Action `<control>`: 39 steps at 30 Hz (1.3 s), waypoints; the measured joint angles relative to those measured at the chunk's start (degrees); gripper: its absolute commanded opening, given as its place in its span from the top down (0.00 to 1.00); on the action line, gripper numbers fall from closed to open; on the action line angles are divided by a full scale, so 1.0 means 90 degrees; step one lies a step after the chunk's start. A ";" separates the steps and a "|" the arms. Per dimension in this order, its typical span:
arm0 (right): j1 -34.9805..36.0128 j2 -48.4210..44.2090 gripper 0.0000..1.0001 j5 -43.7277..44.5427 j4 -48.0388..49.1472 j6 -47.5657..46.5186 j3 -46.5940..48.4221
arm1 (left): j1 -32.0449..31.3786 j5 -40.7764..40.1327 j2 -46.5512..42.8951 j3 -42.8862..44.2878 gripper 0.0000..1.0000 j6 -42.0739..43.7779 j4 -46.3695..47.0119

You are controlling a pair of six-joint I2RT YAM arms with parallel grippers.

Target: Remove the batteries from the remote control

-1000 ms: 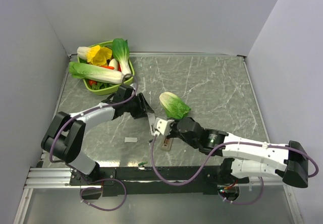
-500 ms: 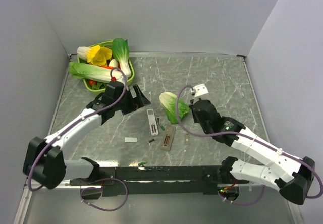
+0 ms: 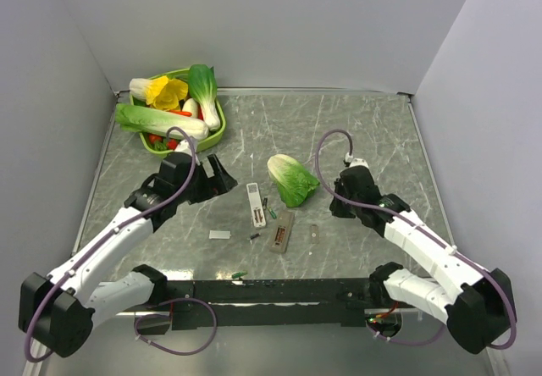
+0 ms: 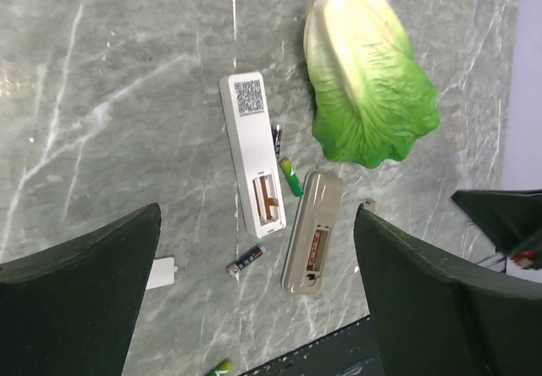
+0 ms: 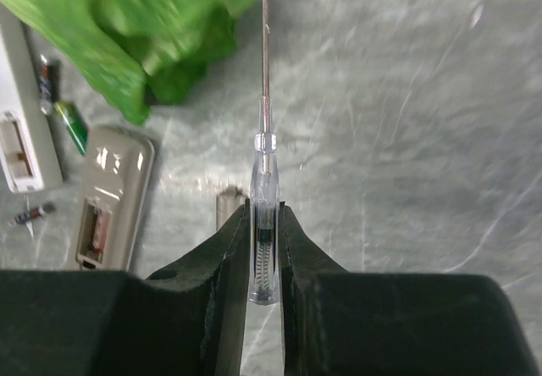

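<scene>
The white remote control point(image 3: 254, 204) lies face down on the marble table with its battery bay open and empty; it also shows in the left wrist view point(image 4: 252, 164). Loose batteries lie around it: a dark one point(image 4: 276, 139), a green one point(image 4: 290, 177), a dark one point(image 4: 246, 260) and a green one point(image 4: 218, 367) at the table's front edge. My left gripper point(image 3: 222, 177) is open and empty, left of and above the remote. My right gripper point(image 5: 263, 215) is shut on a clear-handled screwdriver point(image 5: 263, 249), right of the remotes.
A beige remote point(image 3: 282, 230) with an open bay lies beside the white one. A cabbage half point(image 3: 292, 179) lies just behind them. A small white panel point(image 3: 219, 235) and a small cover point(image 3: 314, 234) lie on the table. A green basket point(image 3: 218, 132) of vegetables stands at the back left.
Both grippers have drawn back from the remotes, the left one to the left and the right one to the right. The white remote now lies free on the table.
</scene>
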 measured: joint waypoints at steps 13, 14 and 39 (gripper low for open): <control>-0.0505 0.0979 0.91 -0.0493 0.0289 0.1013 -0.0522 | 0.0000 -0.0209 -0.0257 -0.0216 0.01 0.0034 0.0015; -0.0505 0.1020 0.87 -0.0476 0.0291 0.1078 -0.0576 | 0.0000 -0.0209 -0.0257 -0.0233 0.01 0.0029 0.0015; -0.0505 0.1583 0.58 -0.0027 0.0425 0.1753 -0.0777 | 0.0000 -0.0199 -0.0294 -0.0304 0.01 -0.0306 0.0185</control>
